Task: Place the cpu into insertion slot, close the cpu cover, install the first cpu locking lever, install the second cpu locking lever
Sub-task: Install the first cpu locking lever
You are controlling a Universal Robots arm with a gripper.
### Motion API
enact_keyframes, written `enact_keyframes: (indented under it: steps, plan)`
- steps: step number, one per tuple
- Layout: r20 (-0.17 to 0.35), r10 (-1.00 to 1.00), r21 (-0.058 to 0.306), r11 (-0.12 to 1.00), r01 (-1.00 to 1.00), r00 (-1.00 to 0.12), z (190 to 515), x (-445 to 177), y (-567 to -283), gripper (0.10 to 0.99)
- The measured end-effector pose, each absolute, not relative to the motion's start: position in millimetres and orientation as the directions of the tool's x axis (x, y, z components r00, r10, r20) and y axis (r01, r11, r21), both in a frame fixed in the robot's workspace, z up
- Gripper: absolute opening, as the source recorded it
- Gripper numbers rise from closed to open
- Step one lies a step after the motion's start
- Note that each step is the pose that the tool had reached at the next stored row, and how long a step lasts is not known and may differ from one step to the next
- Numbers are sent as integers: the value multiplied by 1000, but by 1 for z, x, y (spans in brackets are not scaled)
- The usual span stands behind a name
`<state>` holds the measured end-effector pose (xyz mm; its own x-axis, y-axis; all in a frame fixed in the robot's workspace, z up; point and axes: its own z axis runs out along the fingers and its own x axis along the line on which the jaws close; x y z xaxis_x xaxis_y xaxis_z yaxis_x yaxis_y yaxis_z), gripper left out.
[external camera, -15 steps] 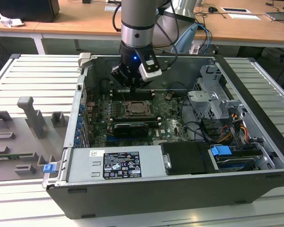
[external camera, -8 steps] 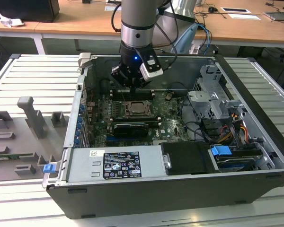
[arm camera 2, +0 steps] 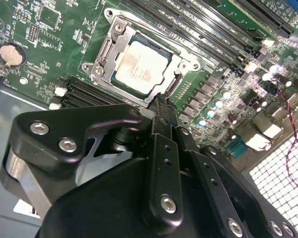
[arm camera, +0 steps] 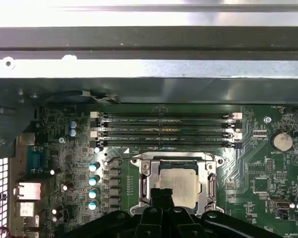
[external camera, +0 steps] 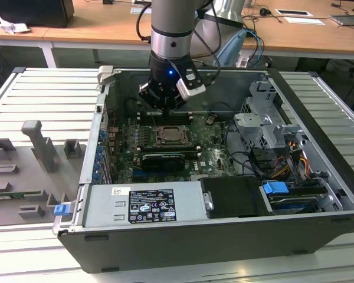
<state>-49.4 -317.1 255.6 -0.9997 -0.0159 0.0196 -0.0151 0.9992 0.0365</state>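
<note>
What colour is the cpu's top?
Dull silvery-beige; the cpu shows best in the second wrist view.

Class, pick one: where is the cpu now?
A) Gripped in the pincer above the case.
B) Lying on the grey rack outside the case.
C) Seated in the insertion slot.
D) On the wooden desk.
C: in the second wrist view the cpu lies flat in the insertion slot, ringed by the cpu cover.

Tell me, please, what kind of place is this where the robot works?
Most likely a robotics lab or test workshop. An open computer case lies on a slatted metal table under the robot arm, grey fixtures stand at the exterior view's left, and wooden desks run behind.
</note>
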Motion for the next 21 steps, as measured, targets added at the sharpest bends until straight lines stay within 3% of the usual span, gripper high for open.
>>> enact_keyframes:
  steps: [21]
  plan:
    - [9, -160, 35, 987, -160, -987, 256, -68, -317, 106]
